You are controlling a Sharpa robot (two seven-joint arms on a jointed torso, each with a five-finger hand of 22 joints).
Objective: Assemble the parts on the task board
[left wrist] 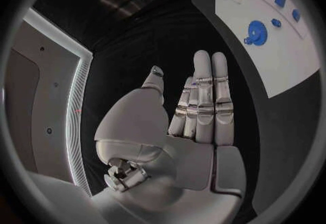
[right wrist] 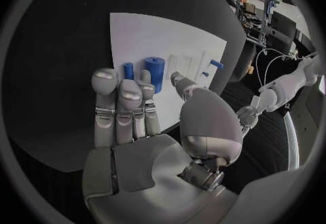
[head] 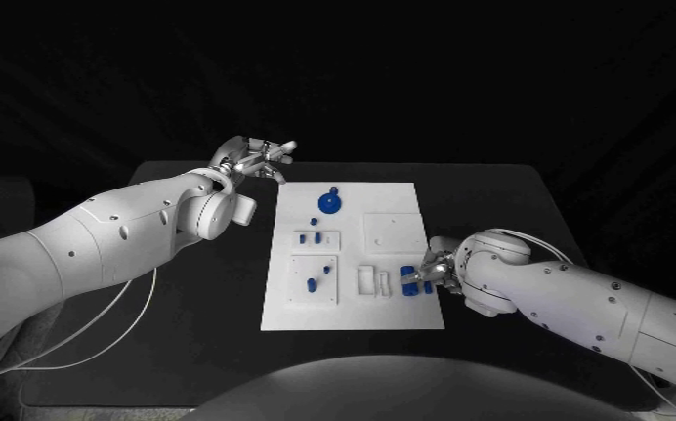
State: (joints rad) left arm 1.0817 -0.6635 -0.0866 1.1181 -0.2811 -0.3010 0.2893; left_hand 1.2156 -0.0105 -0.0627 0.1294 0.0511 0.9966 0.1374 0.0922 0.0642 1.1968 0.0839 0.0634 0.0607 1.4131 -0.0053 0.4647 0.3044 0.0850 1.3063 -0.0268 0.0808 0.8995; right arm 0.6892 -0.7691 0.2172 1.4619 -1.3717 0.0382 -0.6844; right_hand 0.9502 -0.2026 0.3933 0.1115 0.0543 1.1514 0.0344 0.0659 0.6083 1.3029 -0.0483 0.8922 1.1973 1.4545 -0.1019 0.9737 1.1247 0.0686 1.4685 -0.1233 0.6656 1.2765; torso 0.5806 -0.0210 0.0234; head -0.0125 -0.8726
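The white task board [head: 392,312] lies in the middle of the black table. On it sit a blue round part [head: 328,203] near the far end, small blue parts [head: 317,238] at mid-board, and blue pegs [head: 321,279] lower down. My right hand [head: 431,272] is at the board's near right edge, its straight fingers [right wrist: 122,105] reaching to a blue cylinder [right wrist: 155,68] and a thin blue peg [right wrist: 127,69]; it holds nothing. My left hand [head: 254,159] hovers off the board's far left corner, fingers [left wrist: 204,99] straight, palm empty. The round part [left wrist: 256,32] lies ahead of it.
The left forearm [head: 127,235] stretches along the table left of the board [left wrist: 271,55]. The right forearm [head: 564,299] lies along the near right. A white cable [head: 99,328] hangs at the table's near left. Another blue peg [right wrist: 216,63] stands further along the board [right wrist: 163,36].
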